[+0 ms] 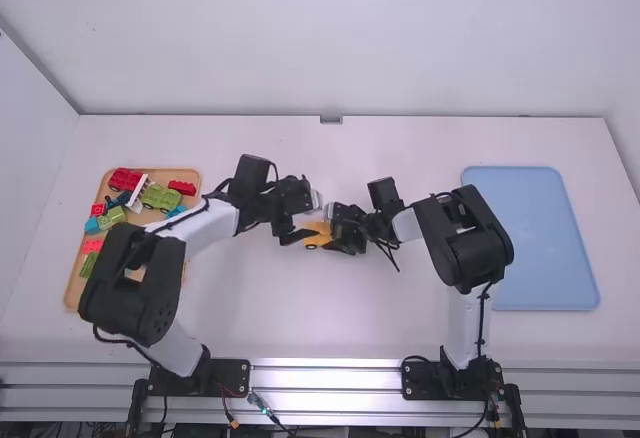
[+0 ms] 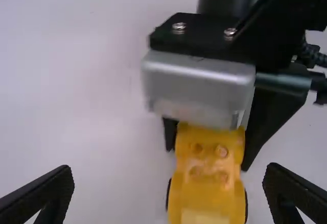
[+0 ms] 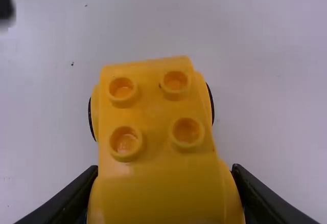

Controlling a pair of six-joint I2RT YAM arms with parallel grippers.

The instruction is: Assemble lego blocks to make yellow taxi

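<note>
In the high view a yellow taxi body (image 1: 317,236) stands at mid-table between my left gripper (image 1: 290,230) and my right gripper (image 1: 345,233). The right wrist view has the yellow body (image 3: 153,137), with four-stud top and dark wheels at its sides, between the two fingers of my right gripper (image 3: 164,196), which is shut on its near end. Seen from the left wrist, my left gripper (image 2: 168,198) is open around the near end of the yellow body (image 2: 207,183), touching neither side; the right gripper's fingers (image 2: 265,116) hold the other end.
A wooden tray (image 1: 75,283) with red, green and blue blocks and a white piece lies at the left, partly under the left arm. A blue tray (image 1: 545,238) lies at the right.
</note>
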